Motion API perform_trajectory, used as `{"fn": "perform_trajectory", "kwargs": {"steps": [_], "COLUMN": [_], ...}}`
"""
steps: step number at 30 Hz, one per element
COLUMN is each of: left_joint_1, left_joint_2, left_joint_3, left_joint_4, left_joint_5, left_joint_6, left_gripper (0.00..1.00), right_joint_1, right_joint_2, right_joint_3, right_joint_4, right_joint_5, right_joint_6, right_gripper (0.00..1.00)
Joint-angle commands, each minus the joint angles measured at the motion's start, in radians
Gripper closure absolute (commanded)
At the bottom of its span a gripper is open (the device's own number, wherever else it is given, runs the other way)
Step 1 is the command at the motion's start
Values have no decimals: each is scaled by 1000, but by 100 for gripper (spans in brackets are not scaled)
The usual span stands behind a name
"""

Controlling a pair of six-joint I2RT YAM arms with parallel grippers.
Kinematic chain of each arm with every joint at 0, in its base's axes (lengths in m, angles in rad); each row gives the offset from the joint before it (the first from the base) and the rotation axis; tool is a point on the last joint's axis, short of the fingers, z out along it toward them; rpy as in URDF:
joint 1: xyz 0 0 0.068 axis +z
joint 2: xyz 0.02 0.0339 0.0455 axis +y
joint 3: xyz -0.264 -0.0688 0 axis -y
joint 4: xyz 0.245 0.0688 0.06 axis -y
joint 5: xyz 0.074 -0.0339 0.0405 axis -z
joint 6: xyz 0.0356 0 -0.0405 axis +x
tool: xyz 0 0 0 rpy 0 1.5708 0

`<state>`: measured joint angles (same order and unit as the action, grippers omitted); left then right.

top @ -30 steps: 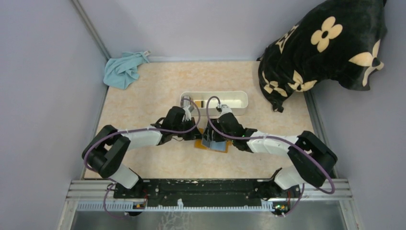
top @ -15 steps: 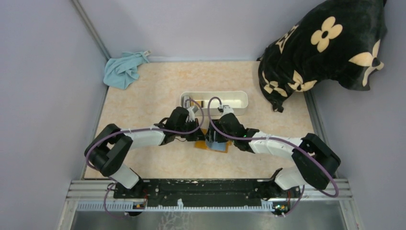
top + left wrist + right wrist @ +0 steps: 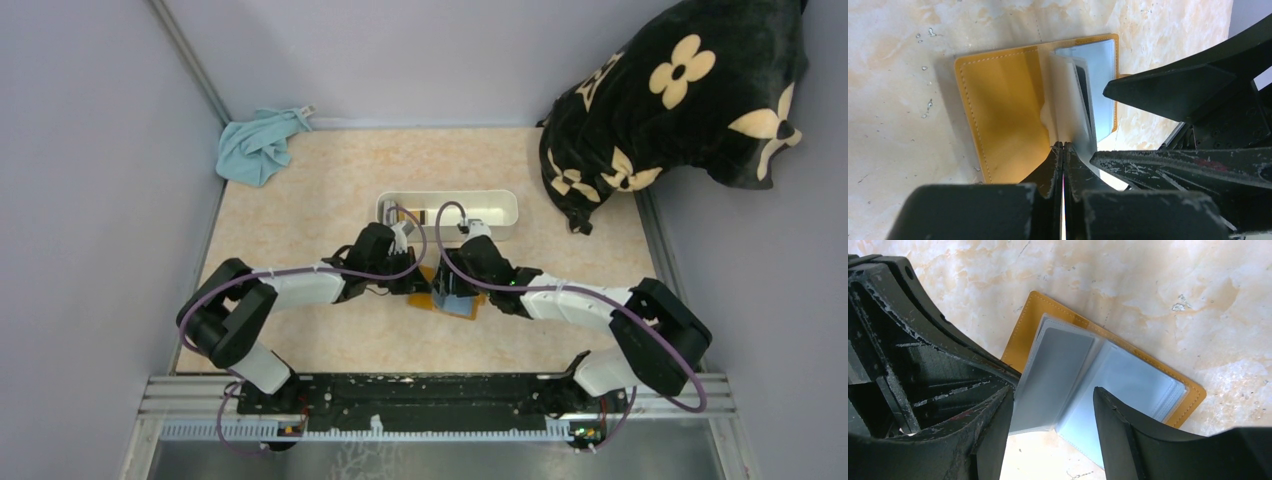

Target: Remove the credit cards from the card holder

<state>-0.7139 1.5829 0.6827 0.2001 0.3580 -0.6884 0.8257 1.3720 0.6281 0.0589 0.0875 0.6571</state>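
The orange-brown card holder [image 3: 1003, 110] lies open on the table, also in the top view [image 3: 428, 301] and the right wrist view [image 3: 1029, 324]. Its clear sleeves fan up from the spine. My left gripper [image 3: 1063, 146] is shut on the edge of one raised sleeve [image 3: 1068, 95]. A pale blue-grey card [image 3: 1055, 367] shows inside a raised sleeve. My right gripper [image 3: 1053, 410] is open, its jaws on either side of the raised sleeves, touching nothing that I can see. In the top view both grippers, left [image 3: 422, 283] and right [image 3: 452, 288], meet over the holder. The tan-gold card cannot be made out.
A long white tray [image 3: 490, 212] stands just behind the holder, with a small tan and dark thing at its left end, partly hidden by cables. A blue cloth [image 3: 258, 145] lies at the back left. A black flowered pillow [image 3: 680, 100] fills the back right corner.
Both grippers have shifted a little over the holder since a second ago. The right gripper has closed a little over the sleeves. Little has moved in the last half second.
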Motion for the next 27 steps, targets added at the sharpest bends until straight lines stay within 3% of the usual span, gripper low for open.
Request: {"fn": "perform_trajectory", "kwargs": {"steps": [1, 17, 23, 27], "left_joint_1": [-9, 21, 2, -19], "left_joint_2": [2, -63, -86, -118], "left_joint_3": [20, 59, 31, -26], "left_joint_4": [0, -78, 4, 43], "left_joint_5": [-11, -35, 28, -8], "left_joint_6": [-6, 40, 56, 54], "left_gripper": [100, 100, 100, 100], "right_joint_1": [-17, -34, -42, -46], "right_joint_2": [-39, -61, -62, -57], "right_joint_3": [-9, -39, -45, -45], "right_joint_4": [10, 14, 22, 30], "right_joint_5": [26, 21, 13, 3], "right_joint_6": [-2, 4, 11, 13], "right_gripper": [40, 41, 41, 41]}}
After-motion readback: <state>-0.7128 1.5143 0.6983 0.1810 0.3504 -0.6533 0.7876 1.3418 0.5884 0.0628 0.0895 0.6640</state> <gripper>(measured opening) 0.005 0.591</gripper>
